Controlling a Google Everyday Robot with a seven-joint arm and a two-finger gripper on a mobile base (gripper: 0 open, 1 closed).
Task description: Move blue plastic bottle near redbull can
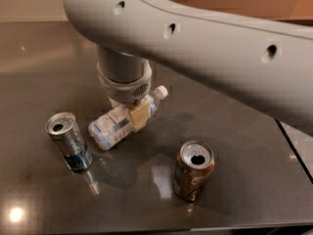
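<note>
Opening the pincer [128, 110] around the middle of the blue plastic bottle [108, 127], from above. Lying slanted just beside the redbull can [69, 142], fat end pointing at that can, white cap [162, 90] pointing away. Needing only a tiny slide toward the can, probably. Showing pale label [117, 120] print, too small for reading.

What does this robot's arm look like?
The arm is a thick, smooth, pale grey shell dotted with small dark round holes. Its wrist is a grey ringed cylinder with a perforated grille. The end effector, over the blue plastic bottle, has tan block-like fingers. No cables show.
</note>
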